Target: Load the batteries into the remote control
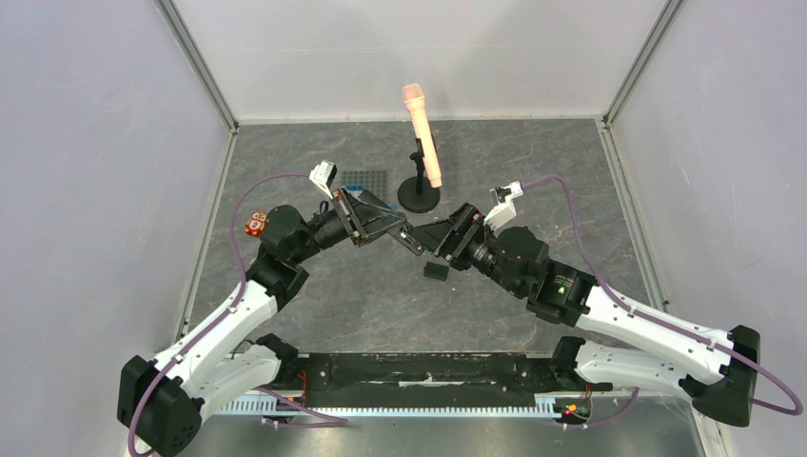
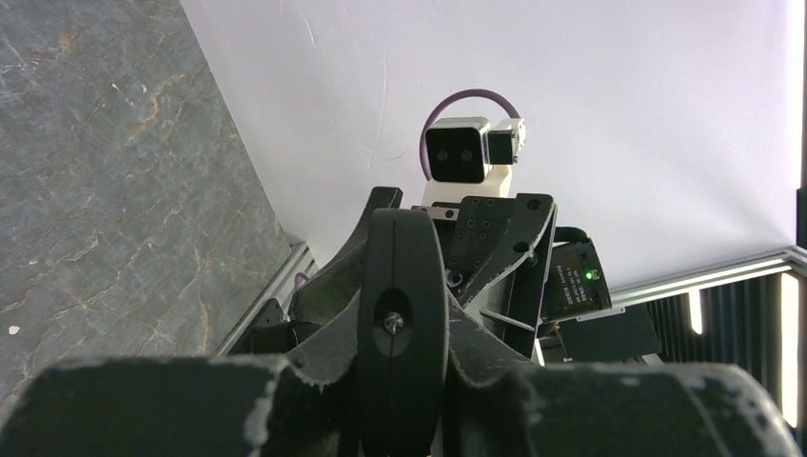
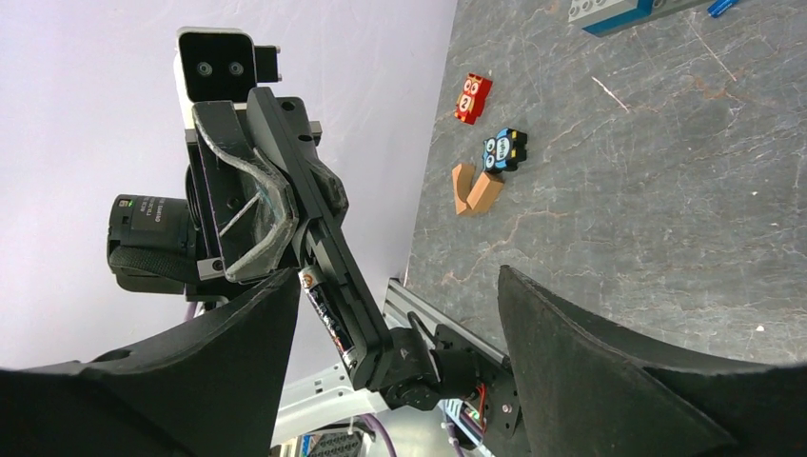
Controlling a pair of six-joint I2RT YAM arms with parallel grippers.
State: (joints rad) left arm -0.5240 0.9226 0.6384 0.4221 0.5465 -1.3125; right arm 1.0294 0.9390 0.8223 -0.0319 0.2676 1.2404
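My left gripper is shut on the remote control, a slim black bar held above the table and pointing at my right gripper. In the left wrist view the remote control shows end-on between the left gripper jaws. In the right wrist view the remote control has its back compartment uncovered, with one battery lying in it. The right gripper is open around the remote's end, its left finger close beside the battery and holding nothing. A small black back cover lies on the table below.
A peach microphone on a black stand rises just behind the grippers. A dark grid mat lies behind the left gripper. A red owl block, a blue owl block and a wooden piece lie at the table's left.
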